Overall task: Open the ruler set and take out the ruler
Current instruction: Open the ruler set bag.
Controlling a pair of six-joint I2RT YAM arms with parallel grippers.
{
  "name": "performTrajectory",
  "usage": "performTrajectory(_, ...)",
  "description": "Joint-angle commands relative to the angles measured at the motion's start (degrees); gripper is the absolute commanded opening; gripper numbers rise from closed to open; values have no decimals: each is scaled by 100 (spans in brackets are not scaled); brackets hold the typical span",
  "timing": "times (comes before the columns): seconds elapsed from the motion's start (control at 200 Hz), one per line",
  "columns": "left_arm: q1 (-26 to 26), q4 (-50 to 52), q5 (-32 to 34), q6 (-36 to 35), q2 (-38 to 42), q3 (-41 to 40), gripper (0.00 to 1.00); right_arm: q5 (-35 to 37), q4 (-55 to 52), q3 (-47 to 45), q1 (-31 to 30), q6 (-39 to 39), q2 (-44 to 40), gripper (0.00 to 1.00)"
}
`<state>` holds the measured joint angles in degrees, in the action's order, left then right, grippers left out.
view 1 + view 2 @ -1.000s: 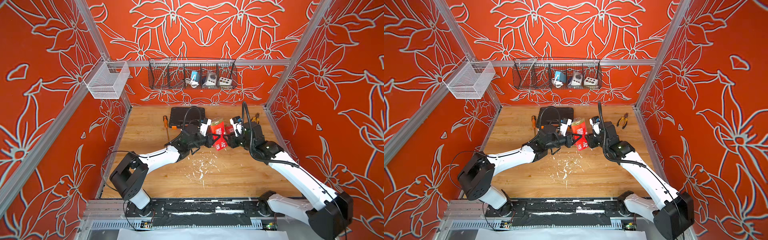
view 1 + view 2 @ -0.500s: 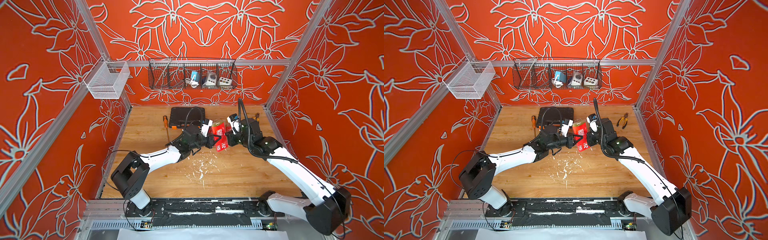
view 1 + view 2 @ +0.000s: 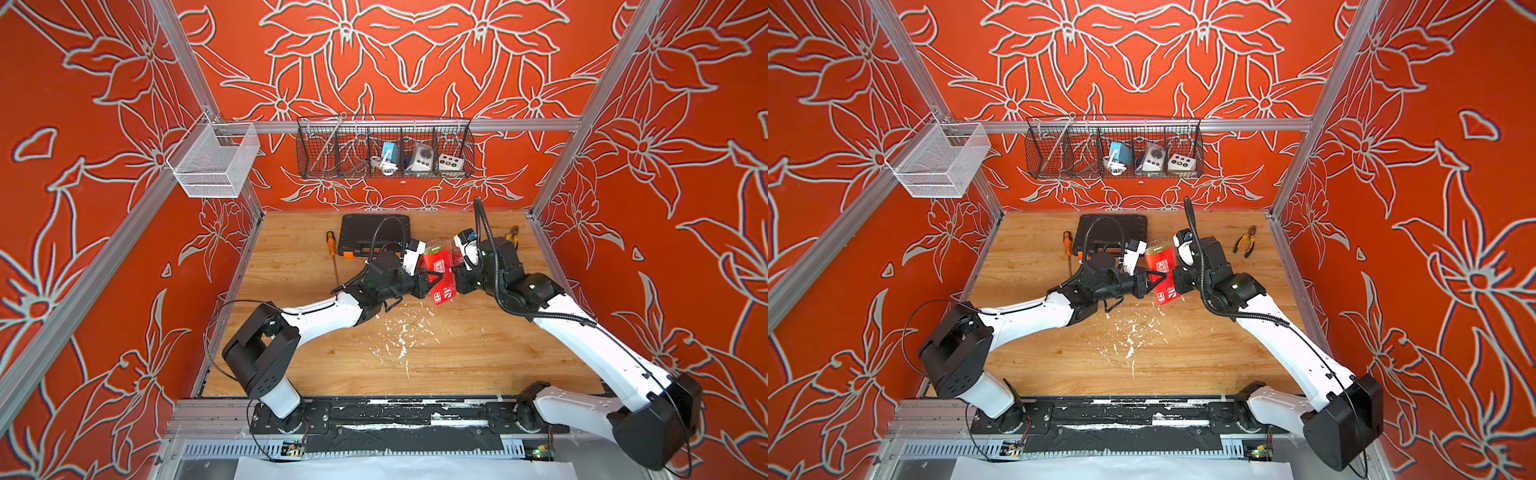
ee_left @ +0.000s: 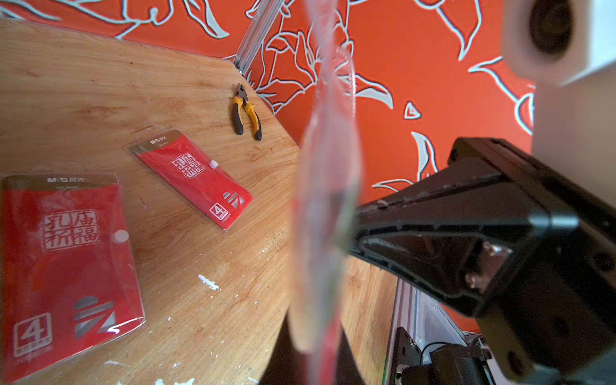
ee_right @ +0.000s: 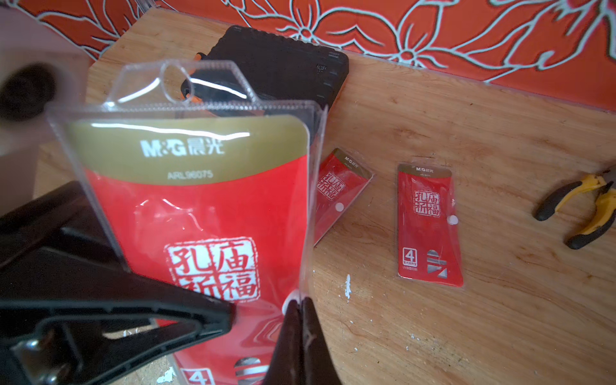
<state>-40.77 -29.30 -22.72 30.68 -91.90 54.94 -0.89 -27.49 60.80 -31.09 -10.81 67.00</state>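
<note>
The ruler set (image 3: pixel 439 270) is held clear of the table (image 3: pixel 291 266) between the two arms, roughly upright with its hang-tab uppermost. The left gripper (image 3: pixel 428 279) is clamped on one side edge. The right gripper (image 5: pixel 300 305) is pinched together on the opposite edge, right at the white snap (image 5: pixel 288 301) that closes the flap. The ruler itself cannot be seen (it is presumably hidden behind the red card inside).

Several failures can be expected from here:

- **Both layers caught.** If both layers of film are caught in the right pinch, the snap is likely to be squeezed shut rather than popped. A pull would then only stretch or tear the plastic.
- **Film slipping.** The film is thin and glossy, so it may be drawn out of either grip once the arms are pulled apart.
- **Pouch dropped.** A dropped pouch would land near the two other ruler sets (image 5: pixel 430 226) (image 5: pixel 336 190) on the table, and the wrong one could then be picked up.
- **Sudden release.** If the snap is released suddenly, the contents may be spilled.
- **Fingers colliding.** The fingers are set very close together, so contact between them is possible if the twist is misjudged.
</note>
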Motion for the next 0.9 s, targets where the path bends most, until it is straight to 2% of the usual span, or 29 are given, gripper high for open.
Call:
performTrajectory(0.0,4,-305,-101,-52,160,-98,0,1542,-358,-72,196,113,-64,0)
performTrajectory(0.16,16,-260,-101,-80,203,-131,0,1728,-320,-94,192,160,-82,0)
performTrajectory(0.36,25,-244,-50,-91,199,-176,0,1092,-347,-97,194,330,-322,0)
performTrajectory(0.49,72,-267,-39,-82,190,-211,0,-160,-501,-63,197,575,-647,43)
performTrajectory(0.555,100,-288,-66,-62,184,-220,0,-686,-562,-69,197,600,-756,56)
performTrajectory(0.605,105,-313,-83,-49,190,-207,0,-963,-590,-77,192,602,-768,61)
performTrajectory(0.695,100,-364,-149,-11,207,-207,0,-1240,-596,-102,199,582,-706,64)
performTrajectory(0.896,100,-591,-321,104,293,-314,0,-1100,-247,-239,189,434,-392,65)
